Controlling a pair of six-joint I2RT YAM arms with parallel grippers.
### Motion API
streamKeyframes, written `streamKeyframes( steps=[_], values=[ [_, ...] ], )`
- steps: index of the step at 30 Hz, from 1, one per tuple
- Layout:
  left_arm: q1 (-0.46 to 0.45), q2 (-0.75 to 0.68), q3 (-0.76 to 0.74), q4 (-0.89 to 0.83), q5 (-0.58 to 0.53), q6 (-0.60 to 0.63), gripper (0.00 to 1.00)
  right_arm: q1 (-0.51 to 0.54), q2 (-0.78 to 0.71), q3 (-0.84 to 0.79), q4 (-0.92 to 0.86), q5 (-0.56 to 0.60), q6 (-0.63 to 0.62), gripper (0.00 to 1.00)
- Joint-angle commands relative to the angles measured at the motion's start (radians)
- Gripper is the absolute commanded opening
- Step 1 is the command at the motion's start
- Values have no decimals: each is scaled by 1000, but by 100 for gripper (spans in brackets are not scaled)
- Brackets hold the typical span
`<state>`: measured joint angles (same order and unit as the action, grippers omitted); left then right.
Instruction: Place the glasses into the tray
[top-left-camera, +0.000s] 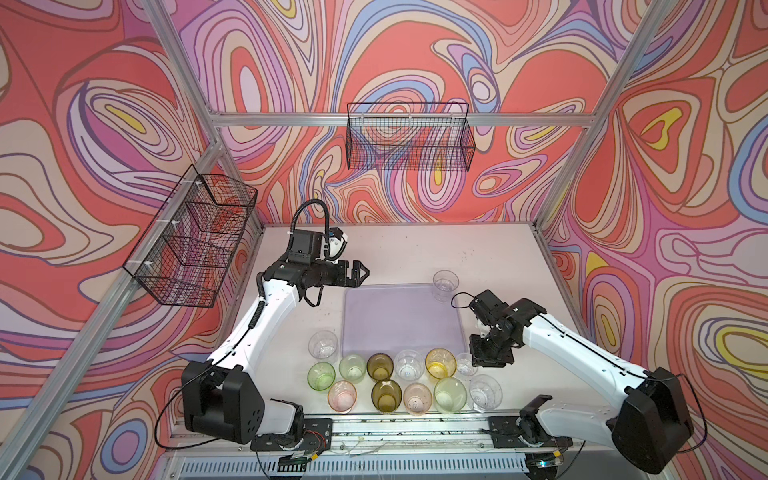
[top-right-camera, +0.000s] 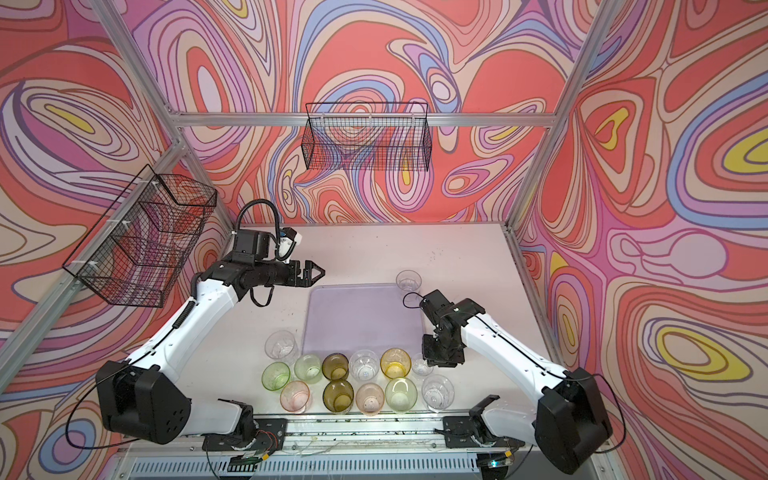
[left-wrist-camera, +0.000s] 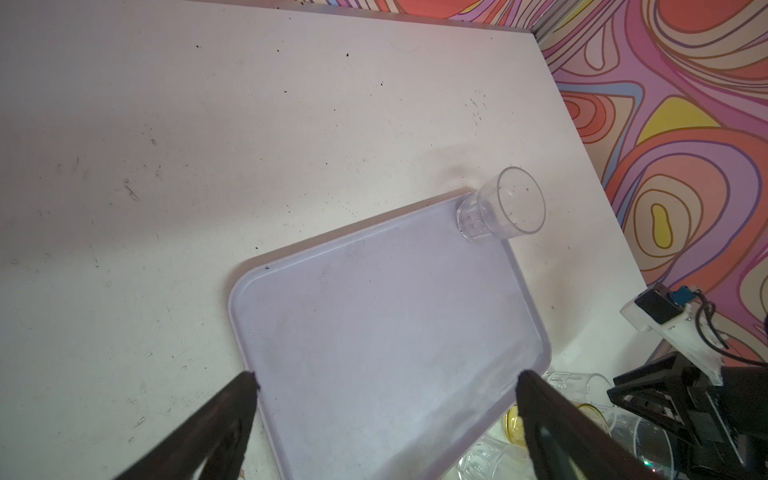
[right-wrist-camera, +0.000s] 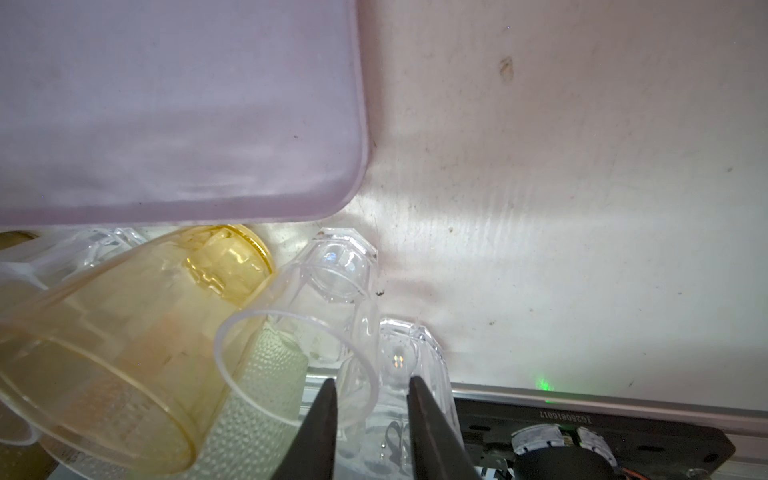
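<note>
**Q:** Start with the right gripper (right-wrist-camera: 372, 380). What do you note?

**A:** It points down at the bench (top-left-camera: 415, 253), near the front edge, just off the near right corner of the tray (top-left-camera: 399, 324). Jaws narrow. One finger (right-wrist-camera: 316, 432) is inside the rim of the small clear glass (right-wrist-camera: 332, 270) and the other is outside, so the wall stands between them. A sliver of gap shows beside the outer finger, so it is not clamped as far as I can see.

**Q:** Neighbours of that glass?

**A:** The amber glass (right-wrist-camera: 124, 332) is right beside it on the left, along the tray's near edge. Whether the two touch, I cannot tell.

**Q:** And the left gripper (left-wrist-camera: 386, 378)?

**A:** Jaws wide, nothing between them. It hangs above the bench by the tray's far left corner, aimed across the tray.

**Q:** Where do the glasses stand overall?

**A:** A lone clear glass (top-left-camera: 444, 284) stands upright in the tray's far right corner, the only one in the tray. The other glasses (top-left-camera: 380, 365) are on the bench, upright and packed close in two rows between the tray's near edge and the bench's front edge. They are green, pale green, olive-brown, amber, pink and clear. One clear glass of that group sits just off the tray's near left corner.
</note>
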<state>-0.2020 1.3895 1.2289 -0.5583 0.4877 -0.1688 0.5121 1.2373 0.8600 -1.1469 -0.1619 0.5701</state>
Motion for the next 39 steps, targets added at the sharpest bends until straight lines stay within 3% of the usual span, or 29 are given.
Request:
streamKeyframes(
  steps=[1,20,39],
  values=[
    [6,9,29,-36,26,0,100,6,16,-13,40,12,15,28],
    [6,9,26,-36,0,-17,99,7,41,-24,65,41,2,17],
    [6,23,44,-53,43,-13,99,6,1,-6,29,76,5,8]
  ],
)
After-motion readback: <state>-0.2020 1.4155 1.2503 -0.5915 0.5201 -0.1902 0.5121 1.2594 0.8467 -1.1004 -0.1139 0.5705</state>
